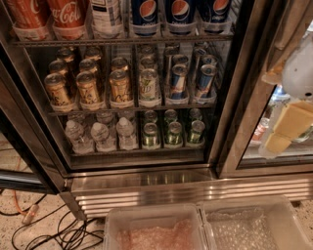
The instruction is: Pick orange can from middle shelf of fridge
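Note:
The fridge (146,178) stands with its left side open to the racks. The middle shelf (132,108) holds rows of small cans. Several orange cans stand on its left half, and the front ones are at the left (57,91), in the middle (88,89) and at the right (120,87). A green-white can (149,86) and slim blue-silver cans (178,81) stand to their right. My gripper (286,132), with yellowish pads on a white wrist, hangs at the far right in front of the right glass door. It is far from the orange cans and holds nothing that I can see.
Large cola bottles (66,17) and blue-label bottles (179,13) fill the rack above. Water bottles (100,136) and green cans (173,133) fill the rack below. A dark door post (234,97) divides the fridge. Two clear bins (156,229) and cables (54,229) lie on the floor.

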Action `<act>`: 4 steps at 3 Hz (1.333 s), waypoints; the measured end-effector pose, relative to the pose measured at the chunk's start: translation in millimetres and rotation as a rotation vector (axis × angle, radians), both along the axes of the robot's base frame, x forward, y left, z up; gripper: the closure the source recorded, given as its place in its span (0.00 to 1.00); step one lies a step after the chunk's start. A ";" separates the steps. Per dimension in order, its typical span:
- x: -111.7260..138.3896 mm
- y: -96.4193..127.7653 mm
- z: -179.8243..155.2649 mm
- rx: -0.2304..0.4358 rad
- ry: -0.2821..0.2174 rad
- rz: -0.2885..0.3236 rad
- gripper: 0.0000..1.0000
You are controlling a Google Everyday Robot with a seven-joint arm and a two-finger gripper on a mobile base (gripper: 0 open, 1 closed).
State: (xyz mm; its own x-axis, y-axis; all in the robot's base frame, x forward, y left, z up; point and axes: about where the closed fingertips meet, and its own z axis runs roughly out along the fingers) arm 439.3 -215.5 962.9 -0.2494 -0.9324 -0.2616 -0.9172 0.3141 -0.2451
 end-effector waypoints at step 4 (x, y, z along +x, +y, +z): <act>49.6 143.3 -85.5 0.634 -0.012 -0.100 0.00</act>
State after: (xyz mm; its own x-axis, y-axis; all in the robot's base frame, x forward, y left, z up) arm 488.9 -72.2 877.4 -0.3207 -0.5685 -0.7576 -0.8745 0.4849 0.0063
